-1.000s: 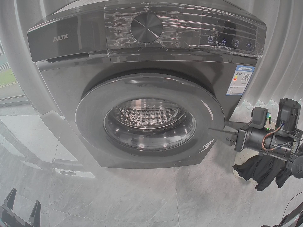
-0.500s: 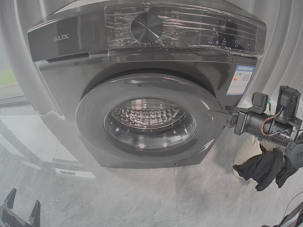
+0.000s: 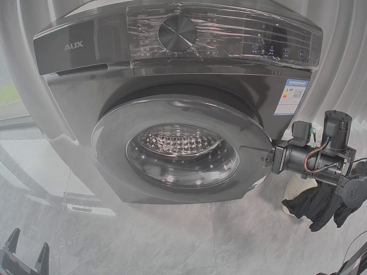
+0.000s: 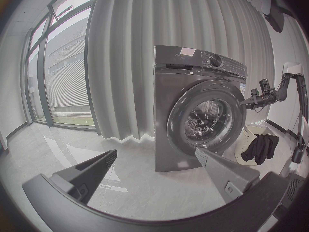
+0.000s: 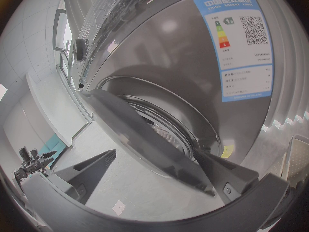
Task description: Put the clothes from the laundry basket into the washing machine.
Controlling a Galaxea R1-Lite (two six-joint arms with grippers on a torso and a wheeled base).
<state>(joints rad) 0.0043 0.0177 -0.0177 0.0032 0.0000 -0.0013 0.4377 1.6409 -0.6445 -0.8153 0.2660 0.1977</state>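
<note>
One washing machine (image 3: 183,77) was counted, with one round door (image 3: 114,134), one drum (image 3: 179,142) behind the door's glass, one control dial (image 3: 177,33) and one blue-edged label (image 3: 291,96) on its front; there was one pale laundry basket (image 3: 296,184); the dark clothes (image 3: 313,209) over its rim made one heap, and the number of garments in it could not be told; there were two pincers, the left pincer (image 4: 155,152) and the right pincer (image 5: 153,155), each with two fingers (image 4: 96,168); one pleated curtain (image 3: 344,39) hung behind the machine; one large window (image 4: 64,65) stood in the left wrist view.
</note>
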